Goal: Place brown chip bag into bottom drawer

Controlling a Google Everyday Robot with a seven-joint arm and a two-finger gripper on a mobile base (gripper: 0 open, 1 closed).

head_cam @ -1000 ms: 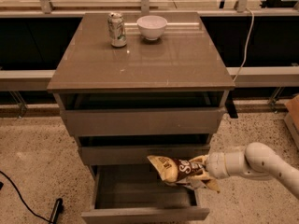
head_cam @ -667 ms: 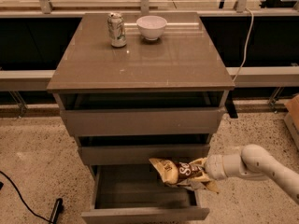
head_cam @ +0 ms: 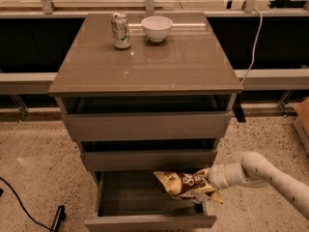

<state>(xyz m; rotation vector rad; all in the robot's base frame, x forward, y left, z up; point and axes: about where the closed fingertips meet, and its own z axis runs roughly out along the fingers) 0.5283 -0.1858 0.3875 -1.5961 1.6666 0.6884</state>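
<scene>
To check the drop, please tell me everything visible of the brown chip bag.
The brown chip bag is a crinkly foil pouch, dark brown in the middle with white lettering and pale yellow ends. It hangs roughly level over the open bottom drawer, toward its right side. The end effector, reaching in from the right, is closed on the bag's right end; nothing else seems to touch it.

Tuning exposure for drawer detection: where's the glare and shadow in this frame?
Camera view: dim, warm light. Glare streaks on the cabinet top near the white bowl and soda can. Gaps above the two upper drawers go near black. The bottom drawer is shaded inside but readable; over its right side the gripper holds the brown chip bag, whose foil catches light.
</scene>
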